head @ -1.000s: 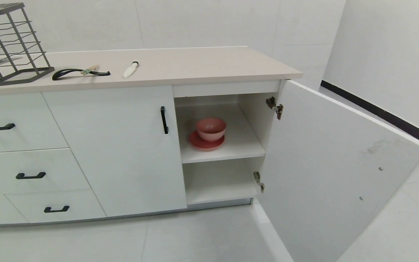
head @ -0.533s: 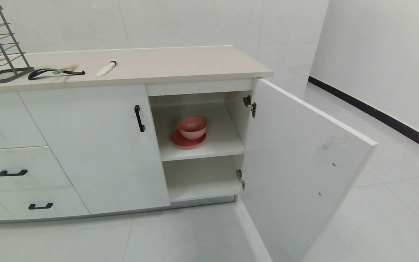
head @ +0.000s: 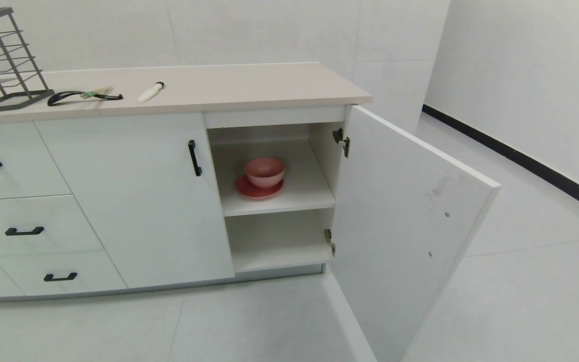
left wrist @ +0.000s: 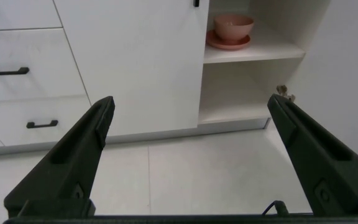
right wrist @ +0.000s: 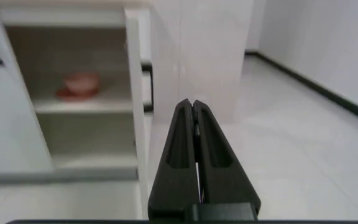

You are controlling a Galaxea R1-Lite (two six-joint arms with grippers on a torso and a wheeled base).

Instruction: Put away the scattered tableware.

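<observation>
Left gripper [left wrist: 191, 155] hangs low before the cabinet, jaws spread wide with nothing between them. Right gripper [right wrist: 195, 106] has its fingers pressed together on nothing, facing the edge of the open door [head: 405, 216].

One pink bowl [head: 264, 172] sits on one red plate [head: 249, 190] on the upper shelf [head: 309, 193] of the open compartment, with a lower shelf [head: 279, 251] beneath. That door hangs on two hinges and stands out to the compartment's right. Left of the compartment is one closed door [head: 133, 201], then three drawers [head: 43, 226], each with a black handle.

On the countertop [head: 249, 85] lie three utensils: a black ladle [head: 68, 95], wooden chopsticks [head: 96, 92] touching it, and a white-handled utensil [head: 149, 93] near them. One dark wire rack [head: 3, 60] stands at the counter's left end. Pale floor tiles [head: 219, 327] run to white walls with a black skirting [head: 520, 161].
</observation>
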